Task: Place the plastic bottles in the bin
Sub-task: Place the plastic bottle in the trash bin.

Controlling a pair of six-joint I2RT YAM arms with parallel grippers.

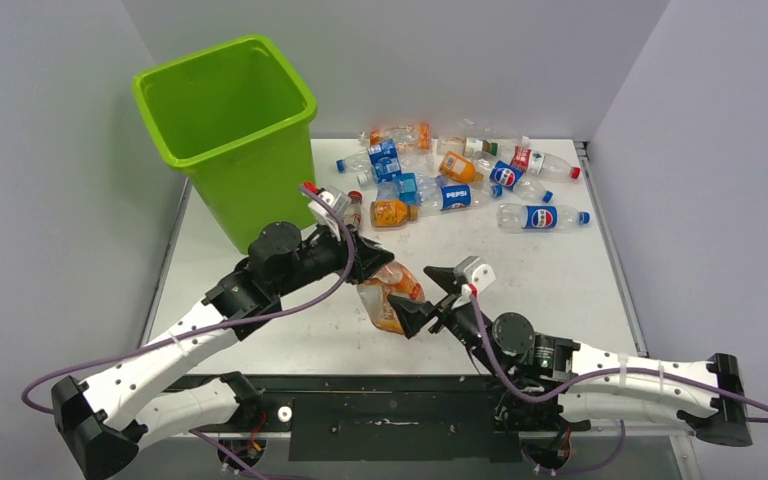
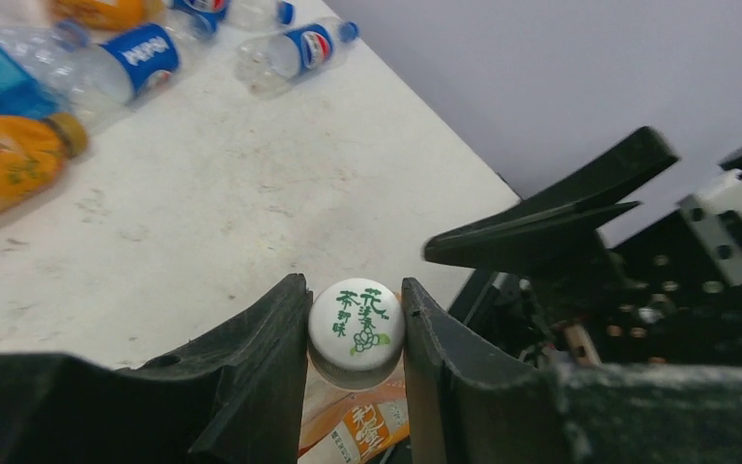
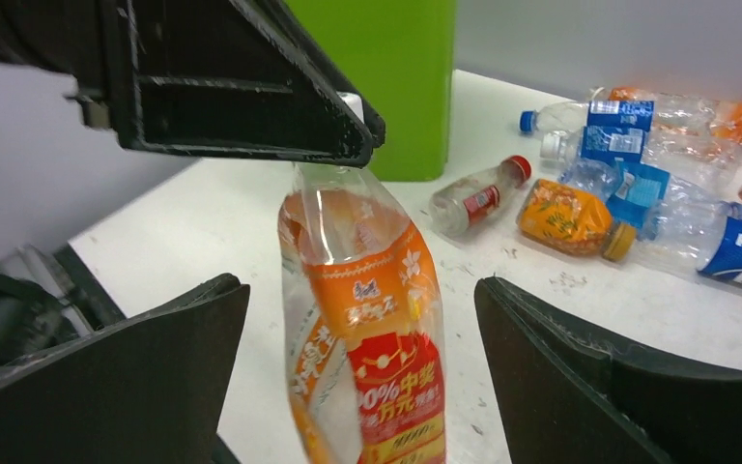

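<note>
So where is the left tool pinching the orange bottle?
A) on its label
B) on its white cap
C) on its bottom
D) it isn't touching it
B: the left wrist view shows the left tool closed on either side of the white cap of the orange-labelled bottle.

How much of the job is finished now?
Done: no bottle shows inside the bin, though its bottom is hidden. In hand: the left gripper pinches the orange-label bottle by its cap; the right gripper stands open around it. Left: the bottle pile lying beyond them.
</note>
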